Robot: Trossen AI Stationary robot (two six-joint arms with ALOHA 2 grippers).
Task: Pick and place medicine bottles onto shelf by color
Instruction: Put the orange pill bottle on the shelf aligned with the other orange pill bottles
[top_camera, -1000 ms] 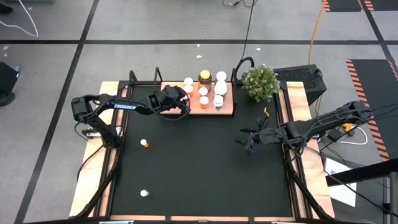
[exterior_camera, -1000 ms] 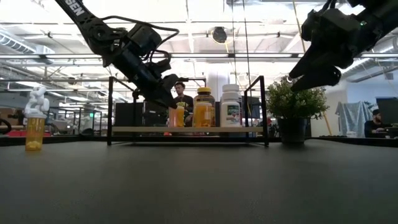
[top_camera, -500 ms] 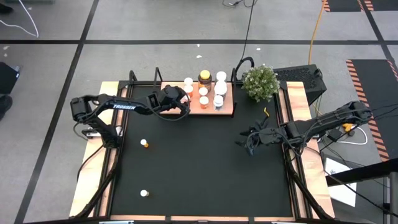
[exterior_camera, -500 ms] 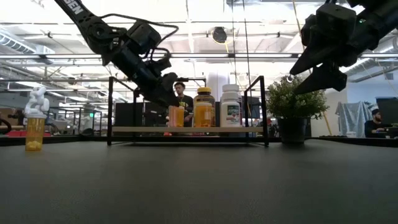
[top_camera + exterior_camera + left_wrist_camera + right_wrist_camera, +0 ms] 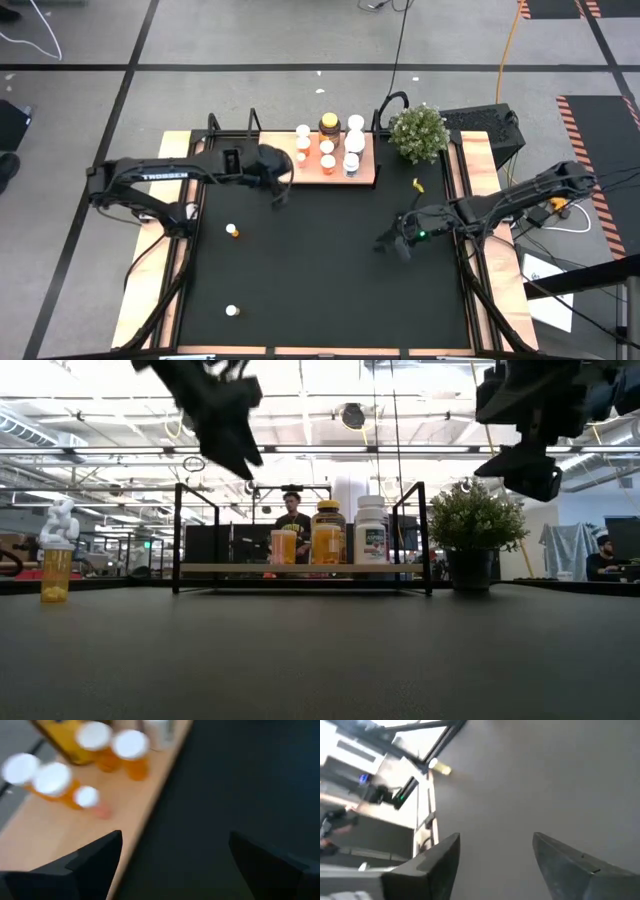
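Observation:
The shelf [image 5: 322, 172], a light-wood board with black posts, stands at the far middle of the black mat. Several medicine bottles stand upright on it: white ones [image 5: 353, 141], orange ones [image 5: 327, 161] and a yellow-lidded amber jar [image 5: 329, 124]. Two more bottles stand on the mat at the left [image 5: 232, 231] [image 5: 232, 311]. My left gripper [image 5: 281, 195] hangs open and high, just left of the shelf's front [image 5: 50, 835], holding nothing. My right gripper [image 5: 390, 243] hovers open over the mat's right half.
A green potted plant [image 5: 418, 132] stands at the shelf's right end. The mat's middle and near part lie bare. In the low view a person [image 5: 293, 520] shows in the room behind the shelf.
My left gripper has let go of an orange bottle at the shelf's front left, opened wide, risen and drawn back toward the table's left and near side. The bottle stays upright on the shelf. My right gripper has rolled and shifted a little toward the near edge.

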